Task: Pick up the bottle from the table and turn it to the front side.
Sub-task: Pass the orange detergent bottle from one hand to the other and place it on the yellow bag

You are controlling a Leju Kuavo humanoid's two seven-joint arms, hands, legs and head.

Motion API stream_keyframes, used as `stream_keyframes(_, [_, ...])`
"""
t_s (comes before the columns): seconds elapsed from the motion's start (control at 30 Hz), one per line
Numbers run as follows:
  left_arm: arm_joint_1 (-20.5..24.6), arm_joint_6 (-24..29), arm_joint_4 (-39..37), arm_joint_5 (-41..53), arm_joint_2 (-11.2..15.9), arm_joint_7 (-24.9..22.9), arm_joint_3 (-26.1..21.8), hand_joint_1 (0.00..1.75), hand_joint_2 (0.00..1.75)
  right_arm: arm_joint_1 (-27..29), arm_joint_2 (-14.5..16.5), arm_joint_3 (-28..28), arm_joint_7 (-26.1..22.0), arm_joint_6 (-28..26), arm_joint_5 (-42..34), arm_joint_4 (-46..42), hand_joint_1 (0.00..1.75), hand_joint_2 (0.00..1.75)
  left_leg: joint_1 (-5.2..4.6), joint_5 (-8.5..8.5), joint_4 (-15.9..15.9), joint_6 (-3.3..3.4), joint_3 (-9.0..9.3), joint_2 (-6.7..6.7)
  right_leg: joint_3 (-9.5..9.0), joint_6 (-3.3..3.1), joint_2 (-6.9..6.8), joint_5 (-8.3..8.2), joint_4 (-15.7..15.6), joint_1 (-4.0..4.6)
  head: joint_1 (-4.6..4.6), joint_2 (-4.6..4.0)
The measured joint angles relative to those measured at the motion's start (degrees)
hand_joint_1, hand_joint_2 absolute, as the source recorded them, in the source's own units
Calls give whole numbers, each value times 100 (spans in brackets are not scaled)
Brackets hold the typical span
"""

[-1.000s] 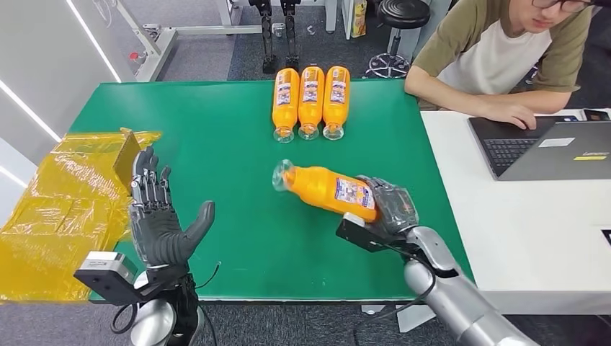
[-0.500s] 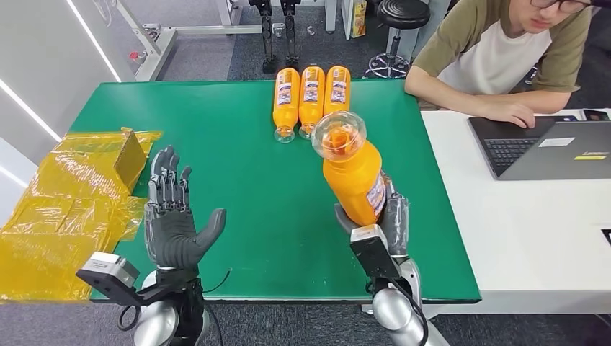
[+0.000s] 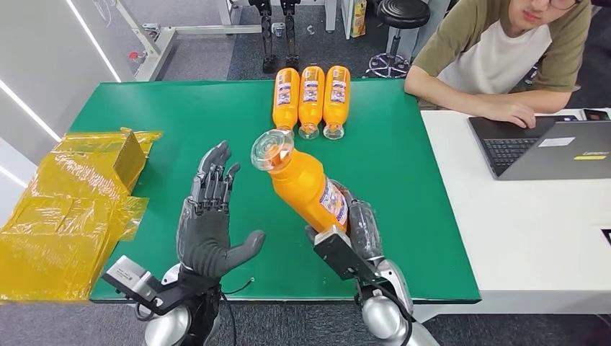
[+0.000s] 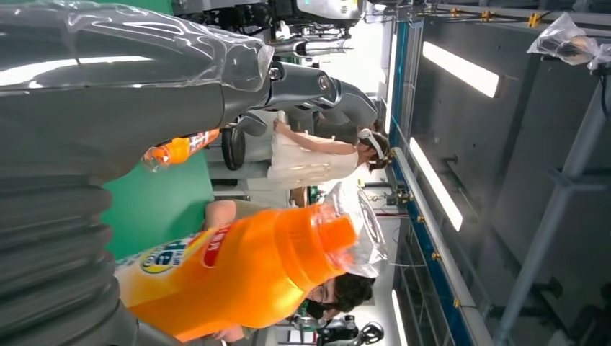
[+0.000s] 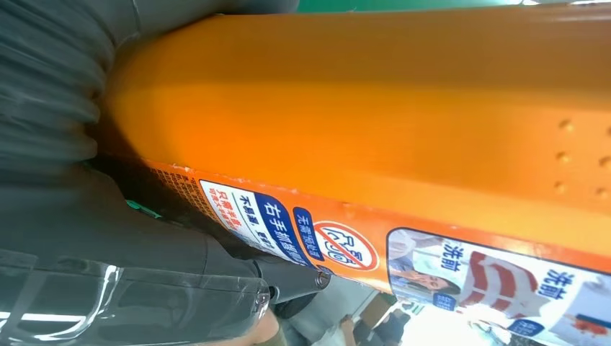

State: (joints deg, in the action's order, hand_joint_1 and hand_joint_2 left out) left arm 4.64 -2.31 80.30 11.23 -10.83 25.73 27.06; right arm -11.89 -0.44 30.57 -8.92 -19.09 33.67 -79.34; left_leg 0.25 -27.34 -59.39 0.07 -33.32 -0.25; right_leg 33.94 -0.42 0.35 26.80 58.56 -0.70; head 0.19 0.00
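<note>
The right hand [image 3: 358,229] gripped the orange bottle [image 3: 306,184] by its lower body, off the green table [image 3: 216,115]; its long axis tilted cap-first toward the left hand [image 3: 209,223], which waited just beside, fingers spread, palm facing the bottle

A green table [image 3: 180,122] spans the left and middle of the head view. Three orange bottles [image 3: 310,99] lie side by side at its far edge, upper middle of the frame, caps toward the bottom. Crumpled yellow plastic wrap [image 3: 68,209] overlaps the table's left edge, with a small box [image 3: 128,158] tucked in it. A white table [image 3: 519,223] adjoins on the right, carrying an open laptop [image 3: 551,148] and a person's forearm [image 3: 497,107]
</note>
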Motion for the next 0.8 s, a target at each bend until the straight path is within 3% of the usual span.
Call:
stream_keyframes(0.27, [113,8,-52,-119,-1,-50,-1,0,175,5,1,87,-23,288,464,-56,174,175,0,0,0,0,-1,0,0,0,0,0,0,0,1,0])
stream_keyframes(0.43, [181,104,-174,-264,-17,-48,-5,0,175,-109,1,301,-355,479,924,-82,175,175,0,0,0,0,-2,1,0,0,1,0,1,0,-1,0])
stream_keyframes(0.8, [123,205,-201,-310,-57,-31,-52,0,175,-662,5,733,-569,889,974,228,174,175,0,1,0,0,-4,-1,0,0,0,0,1,0,0,0])
